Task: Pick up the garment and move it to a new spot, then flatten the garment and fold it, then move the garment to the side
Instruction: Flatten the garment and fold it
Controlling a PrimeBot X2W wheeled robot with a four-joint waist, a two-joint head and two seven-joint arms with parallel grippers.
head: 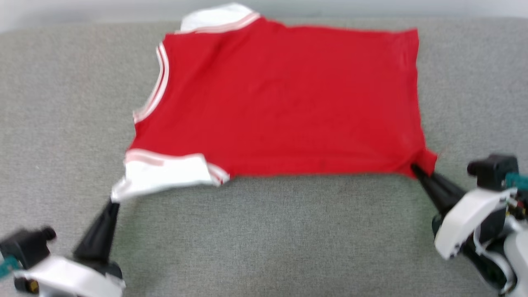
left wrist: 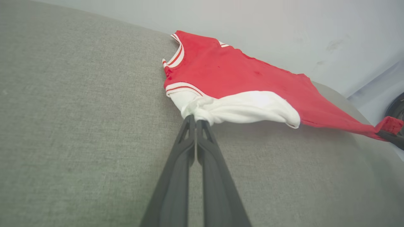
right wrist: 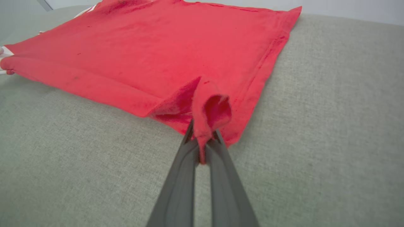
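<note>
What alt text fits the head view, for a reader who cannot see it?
A red garment lies spread on a grey fabric surface. The left end effector is shut on its near white sleeve, and the right end effector is shut on its near red hem corner.

The right gripper (right wrist: pixel 202 137) has its two dark fingers pressed together on a bunched corner of the red garment (right wrist: pixel 157 47), and a small fold of cloth curls up over the fingertips. The rest of the garment lies spread and mostly flat on the grey woven surface (right wrist: pixel 331 126), its stitched hem (right wrist: pixel 271 53) running away toward the far corner.
</note>
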